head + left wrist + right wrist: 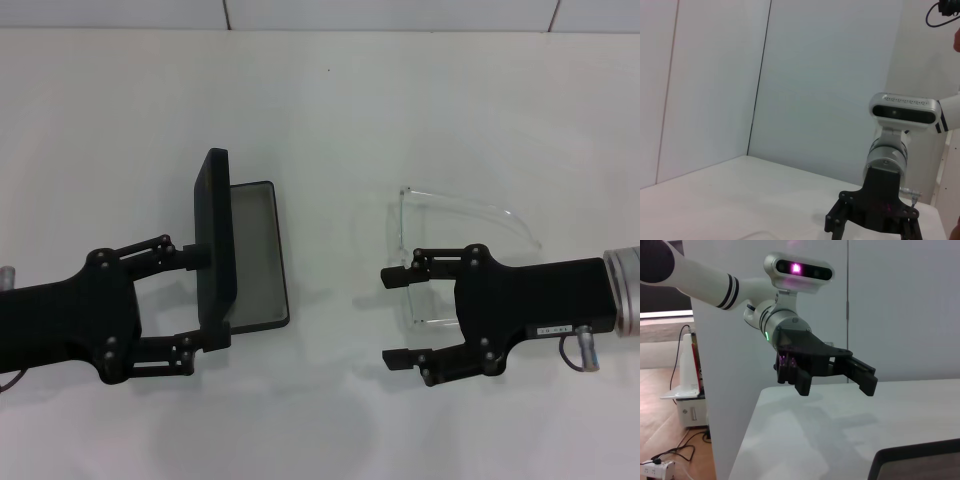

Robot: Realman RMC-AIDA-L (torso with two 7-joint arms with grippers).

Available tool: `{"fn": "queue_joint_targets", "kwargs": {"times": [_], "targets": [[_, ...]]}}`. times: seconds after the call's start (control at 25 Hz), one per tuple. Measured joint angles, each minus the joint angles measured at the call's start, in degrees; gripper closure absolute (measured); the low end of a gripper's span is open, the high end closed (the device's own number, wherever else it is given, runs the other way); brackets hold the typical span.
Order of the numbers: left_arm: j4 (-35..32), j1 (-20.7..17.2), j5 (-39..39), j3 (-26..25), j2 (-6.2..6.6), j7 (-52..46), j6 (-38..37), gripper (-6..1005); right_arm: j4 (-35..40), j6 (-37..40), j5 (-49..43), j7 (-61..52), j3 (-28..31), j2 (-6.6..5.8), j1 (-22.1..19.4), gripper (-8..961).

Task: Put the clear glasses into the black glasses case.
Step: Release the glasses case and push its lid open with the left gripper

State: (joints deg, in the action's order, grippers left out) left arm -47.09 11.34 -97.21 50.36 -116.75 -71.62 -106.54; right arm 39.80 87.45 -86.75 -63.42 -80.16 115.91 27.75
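Note:
The black glasses case (258, 310) lies open left of centre, with its lid (214, 235) standing up and the grey lining showing. My left gripper (200, 298) is open at the lid's outer side. The right wrist view shows the left gripper (836, 388) raised above the table with nothing between its fingers, and a corner of the case (920, 454) below. The clear glasses (455, 212) rest on the table right of centre. My right gripper (397, 316) is open, and its upper finger overlaps the lens end nearest the case.
The white table (320, 100) runs back to a white wall. In the left wrist view the right gripper (875, 225) hangs above the tabletop near the table's far edge. Beyond the table's front edge are a floor, cables and a white box (690, 412).

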Motion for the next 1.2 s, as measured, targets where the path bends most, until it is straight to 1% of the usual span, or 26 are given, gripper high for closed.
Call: {"fn": "queue_joint_targets", "kwargs": {"times": [0.52, 0.6, 0.64, 0.72, 0.76, 0.8, 0.84, 0.88, 0.96, 1.04, 1.08, 1.2], "targets": [[0.0, 0.4, 0.4, -0.1, -0.09, 0.0, 0.4, 111, 0.3, -0.1, 0.0, -0.6, 0.0, 0.10, 0.4, 158], [-0.3, 0.5, 0.7, -1.1, -0.34, -1.2, 0.5, 111, 0.3, -0.2, 0.2, -0.6, 0.0, 0.10, 0.4, 158], [-1.0, 0.6, 0.9, -2.4, -0.72, -3.0, 0.5, 111, 0.3, -0.2, 0.4, -0.6, 0.0, 0.10, 0.4, 158], [-4.4, 1.2, 1.2, -5.3, -1.76, -10.3, 0.6, 111, 0.2, -0.4, 0.8, -0.6, 0.0, 0.10, 0.4, 158], [-6.1, 1.6, 1.2, -6.4, -2.08, -14.0, 0.8, 112, 0.1, -0.4, 0.9, -0.6, -0.1, 0.11, 0.4, 158], [-9.0, 2.4, 1.2, -7.8, -2.49, -20.6, 1.3, 112, 0.1, -0.4, 0.9, -0.6, -0.1, 0.14, 0.5, 158], [-10.6, 3.1, 1.1, -8.6, -2.62, -24.8, 1.7, 112, 0.2, -0.4, 0.9, -0.6, -0.1, 0.16, 0.5, 158], [-12.8, 4.1, 1.0, -9.2, -2.55, -29.9, 2.2, 112, 0.3, -0.5, 0.9, -0.6, -0.1, 0.18, 0.5, 158], [-16.8, 5.6, -0.2, -9.2, -2.24, -36.3, 3.2, 112, 0.3, -0.8, 1.0, -0.5, -0.1, 0.19, 0.5, 158], [-21.9, 7.1, -4.4, -9.1, -2.17, -44.1, 5.9, 112, 0.3, -1.2, 1.2, -0.5, -0.1, 0.19, 0.5, 158], [-25.6, 8.5, -8.9, -9.0, -2.25, -50.1, 7.9, 115, 0.3, -1.4, 1.3, -0.4, -0.1, 0.19, 0.5, 158], [-32.2, 12.5, -19.5, -8.0, -2.09, -60.7, 9.3, 124, 0.3, -1.4, 1.4, -0.4, -0.1, 0.19, 0.5, 158]]}}
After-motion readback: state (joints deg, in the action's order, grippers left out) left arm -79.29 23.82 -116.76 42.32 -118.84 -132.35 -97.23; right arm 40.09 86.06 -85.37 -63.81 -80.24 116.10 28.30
